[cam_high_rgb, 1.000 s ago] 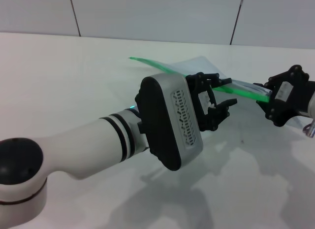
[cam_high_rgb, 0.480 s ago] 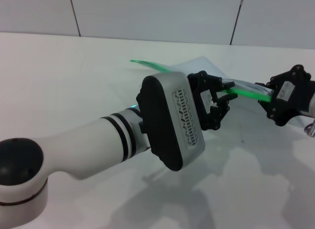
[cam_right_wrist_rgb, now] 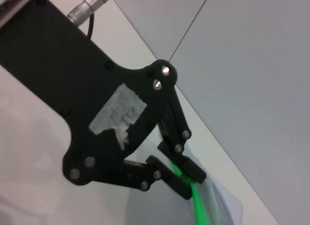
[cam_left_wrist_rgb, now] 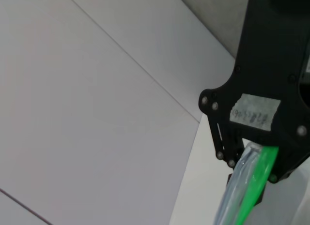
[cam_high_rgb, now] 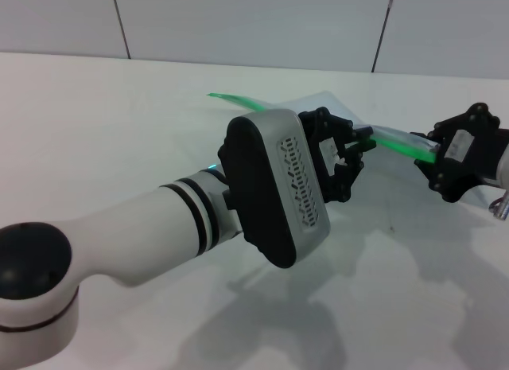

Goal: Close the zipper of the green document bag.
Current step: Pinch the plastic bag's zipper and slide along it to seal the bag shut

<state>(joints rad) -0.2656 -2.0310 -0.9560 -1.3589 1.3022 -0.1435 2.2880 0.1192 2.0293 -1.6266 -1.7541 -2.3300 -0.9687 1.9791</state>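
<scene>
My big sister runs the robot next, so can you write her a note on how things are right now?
Left gripper: fingers shut on the zipper, partway along the strip.
Right gripper: shut on the bag at its green edge's near end, holding it raised off the table.
Done: both ends gripped. How much is zipped cannot be told.
Left: run the slider along to the end, then let go.

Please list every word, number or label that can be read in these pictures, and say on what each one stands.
No text can be read.
Left pincer, shut on the zipper: a worn pale sticker on its body, nothing legible.
Right pincer, also shut on the zipper: a grey sticker with faint marks, too blurred to read.
Green document bag: no print visible.
</scene>
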